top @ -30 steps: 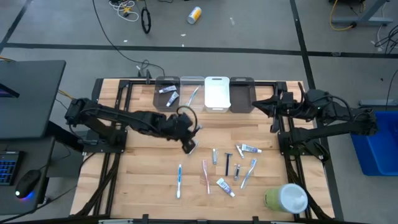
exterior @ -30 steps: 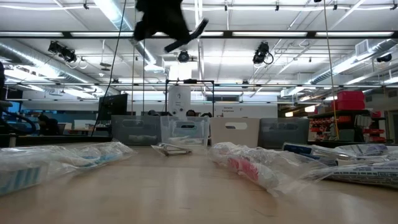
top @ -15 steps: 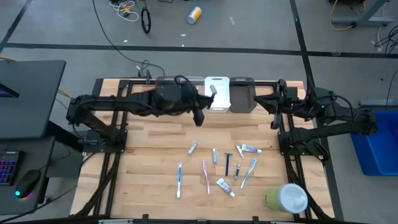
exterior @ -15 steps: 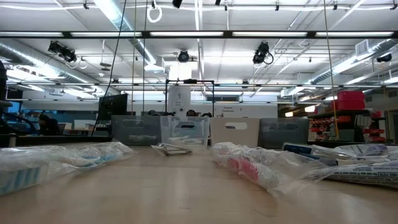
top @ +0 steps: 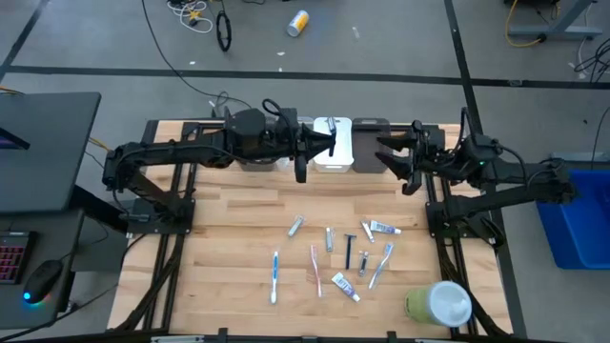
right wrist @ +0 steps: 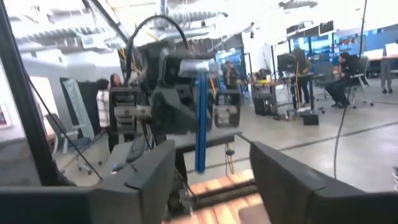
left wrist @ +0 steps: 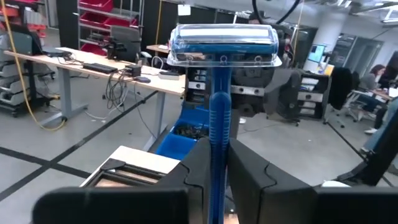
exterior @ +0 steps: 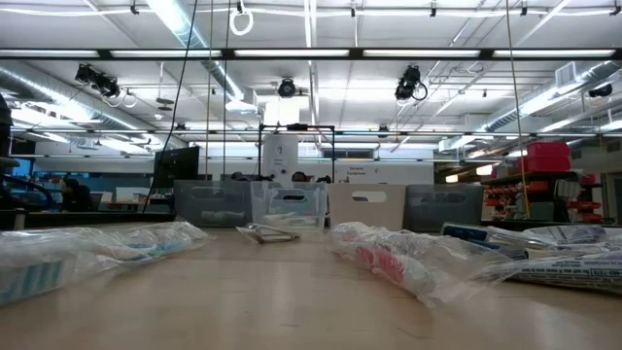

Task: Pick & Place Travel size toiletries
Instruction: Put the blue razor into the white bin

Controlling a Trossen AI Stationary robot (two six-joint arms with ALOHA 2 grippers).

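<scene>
A blue razor [left wrist: 219,93] is clamped by its handle between the closed fingers of the left gripper [top: 329,145], head outermost, above the white bin [top: 333,152] at the table's far edge. Directly ahead of it, well apart, the right gripper [top: 389,159] is held with fingers spread wide and empty; the razor [right wrist: 199,118] is framed between them in its wrist view. A handover is suggested, though this cannot be confirmed. The razor is judged light, stiff and smooth; the slim handle just below the left fingers would be the safest hold, the capped head being bulky and likely slippery. The remaining toiletries [top: 341,253] lie on the table [top: 229,248], nearer than both grippers.
</scene>
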